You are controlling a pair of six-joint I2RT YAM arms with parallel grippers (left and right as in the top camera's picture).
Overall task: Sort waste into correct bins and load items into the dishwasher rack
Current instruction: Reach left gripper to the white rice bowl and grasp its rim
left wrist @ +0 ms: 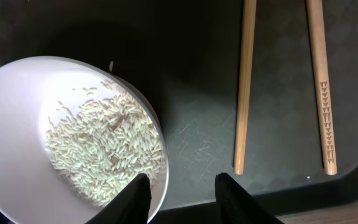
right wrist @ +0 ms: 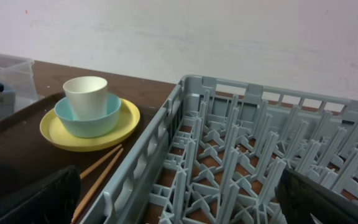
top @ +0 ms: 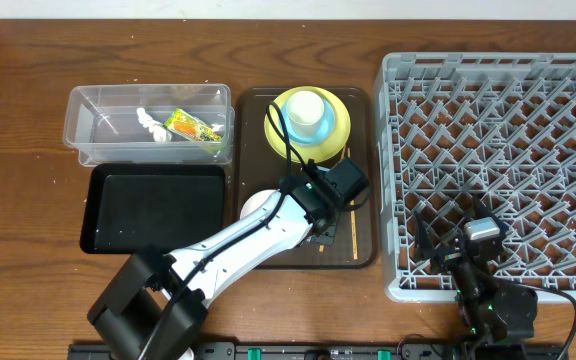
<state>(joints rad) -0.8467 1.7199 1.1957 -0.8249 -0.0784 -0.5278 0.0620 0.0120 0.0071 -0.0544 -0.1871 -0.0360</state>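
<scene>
A white bowl (left wrist: 17,124) holding loose rice grains (left wrist: 104,149) sits on the dark brown serving tray (left wrist: 191,81). My left gripper (left wrist: 182,186) straddles its right rim, one finger inside and one outside with a gap to the rim, so it is open. Two wooden chopsticks (left wrist: 246,87) lie to the right of the bowl. From overhead the left gripper (top: 316,212) hovers beside the bowl (top: 256,205). A white cup (top: 305,107) stands in a light blue bowl (top: 298,130) on the yellow plate (top: 338,125). My right gripper (right wrist: 185,205) hangs open over the grey rack (right wrist: 154,143).
The clear tub (top: 83,120) at the back left holds the snack wrapper (top: 193,127) and a white paper scrap (top: 151,122). The glossy black tray (top: 158,205) lies in front of it. The rack (top: 498,65) fills the right side, with the right gripper (top: 453,228) at its front left corner.
</scene>
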